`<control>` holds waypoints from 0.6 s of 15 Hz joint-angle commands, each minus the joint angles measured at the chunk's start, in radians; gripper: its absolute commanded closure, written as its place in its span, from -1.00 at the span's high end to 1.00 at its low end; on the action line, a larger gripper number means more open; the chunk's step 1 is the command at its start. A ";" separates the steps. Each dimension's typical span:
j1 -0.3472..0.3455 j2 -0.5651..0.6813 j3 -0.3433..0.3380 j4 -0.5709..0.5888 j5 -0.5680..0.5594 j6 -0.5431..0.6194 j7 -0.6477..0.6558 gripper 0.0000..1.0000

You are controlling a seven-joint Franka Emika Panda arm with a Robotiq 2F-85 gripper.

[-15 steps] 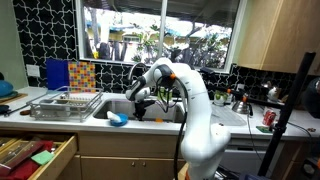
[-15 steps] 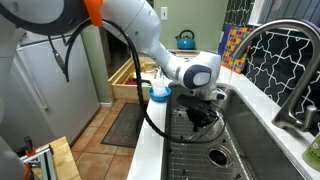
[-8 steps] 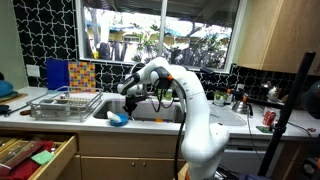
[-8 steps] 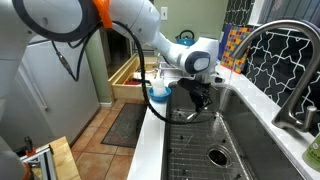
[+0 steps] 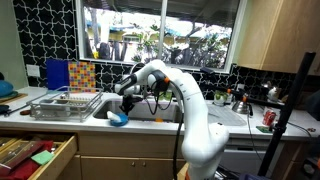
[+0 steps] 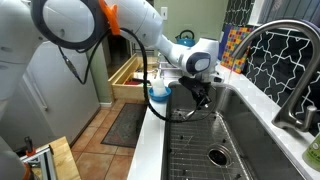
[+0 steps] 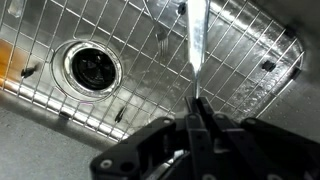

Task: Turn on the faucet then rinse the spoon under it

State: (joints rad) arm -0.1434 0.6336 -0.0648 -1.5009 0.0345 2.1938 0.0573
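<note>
The spoon is already in hand: in the wrist view the tool is closed on the end of its handle, and the rest of the spoon sticks out over the wire grid in the sink, to the side of the drain. A thin stream of water falls from the spout, and water ripples under the grid, so the faucet is already turned on. Only the rinse itself looks left to do.

In an exterior view the tool hangs over the sink end by the counter surface. The faucet stands apart from it, across the basin, on the long rim.
</note>
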 commanded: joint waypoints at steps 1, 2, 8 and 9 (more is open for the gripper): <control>0.010 0.005 -0.008 0.006 0.025 0.019 0.052 -0.97; 0.015 0.004 -0.011 0.003 0.017 0.017 0.065 -0.97; 0.068 0.015 -0.056 -0.007 -0.034 0.166 0.181 -0.97; 0.080 0.021 -0.068 -0.008 -0.041 0.197 0.209 -0.97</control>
State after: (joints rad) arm -0.1026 0.6418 -0.0914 -1.4982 0.0244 2.3109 0.1912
